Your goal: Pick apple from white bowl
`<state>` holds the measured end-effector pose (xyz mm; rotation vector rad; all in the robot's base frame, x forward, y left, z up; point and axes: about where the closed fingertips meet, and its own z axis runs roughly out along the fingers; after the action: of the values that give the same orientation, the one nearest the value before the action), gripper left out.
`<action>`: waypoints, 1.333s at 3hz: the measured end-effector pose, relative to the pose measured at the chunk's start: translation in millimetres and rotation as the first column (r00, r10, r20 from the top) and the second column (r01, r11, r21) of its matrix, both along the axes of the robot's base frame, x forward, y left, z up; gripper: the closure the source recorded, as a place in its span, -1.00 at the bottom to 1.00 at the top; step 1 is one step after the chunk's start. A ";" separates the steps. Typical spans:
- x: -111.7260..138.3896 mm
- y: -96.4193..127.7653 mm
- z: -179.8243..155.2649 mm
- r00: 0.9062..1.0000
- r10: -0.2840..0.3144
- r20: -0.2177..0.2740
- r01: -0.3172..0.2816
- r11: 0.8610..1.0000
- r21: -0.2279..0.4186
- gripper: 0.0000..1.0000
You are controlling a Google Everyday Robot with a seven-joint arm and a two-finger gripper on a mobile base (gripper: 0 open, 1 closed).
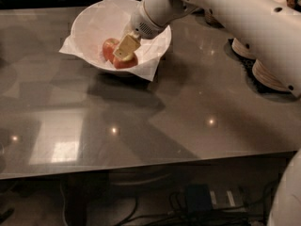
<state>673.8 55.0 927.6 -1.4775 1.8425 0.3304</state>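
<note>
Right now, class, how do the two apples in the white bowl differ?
The left apple lies uncovered; the front apple sits partly under the gripper. The left apple lies deeper in the white bowl; the front apple is nearer its front rim. Both are red and rest on white paper.

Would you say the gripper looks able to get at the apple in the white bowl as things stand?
Probably yes. The gripper is down inside the white bowl, right against the apple, with nothing between them. A second apple sits close beside it and may crowd the grasp.
</note>
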 end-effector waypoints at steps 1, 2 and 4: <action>1.0 -3.2 -12.5 1.000 -0.010 -0.028 0.010 1.000 -0.007 -0.20; 1.5 -5.0 -22.2 0.999 -0.019 -0.049 0.019 1.000 -0.009 -0.20; 6.9 -1.4 -41.3 0.996 -0.032 -0.081 0.032 0.999 0.001 -0.22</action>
<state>680.7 53.7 886.3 -1.4513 1.9265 0.3813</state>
